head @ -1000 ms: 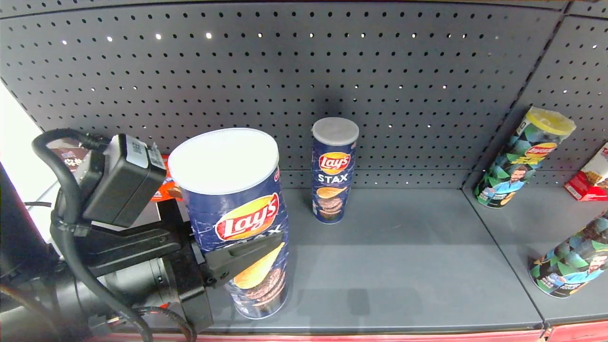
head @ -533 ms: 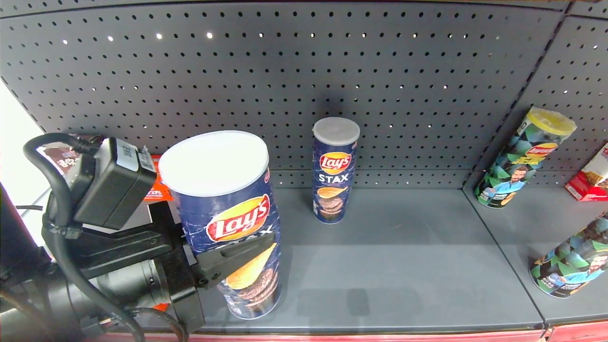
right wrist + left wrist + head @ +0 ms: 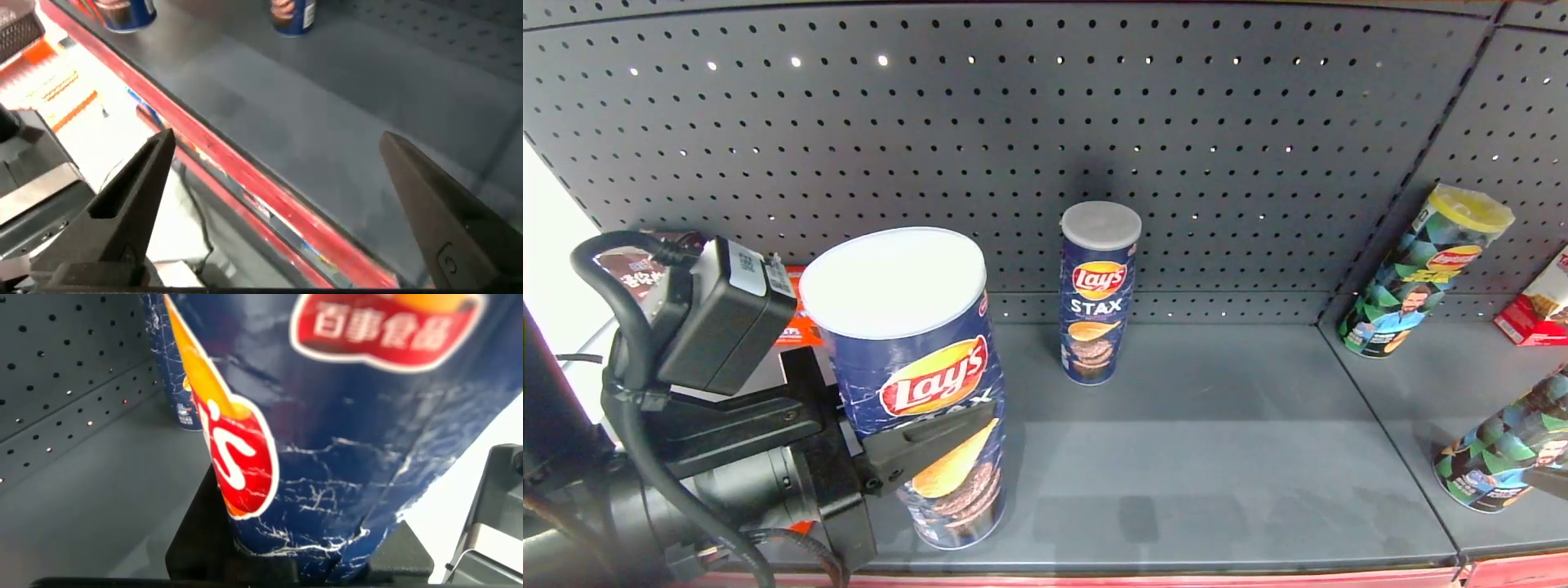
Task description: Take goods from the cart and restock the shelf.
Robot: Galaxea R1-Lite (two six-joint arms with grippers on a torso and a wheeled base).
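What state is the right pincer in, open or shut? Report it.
Open. The right pincer has its fingers spread wide apart, nothing between them, with the shelf edge seen through the gap.

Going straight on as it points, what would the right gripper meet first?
Probably the bare board of the grey metal shelf, just beyond its red front edge; the open right gripper frames that spot, though depth is unclear.

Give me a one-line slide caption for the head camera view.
Left hand grips a blue chip can upright at the shelf front, a matching can standing behind by the pegboard.
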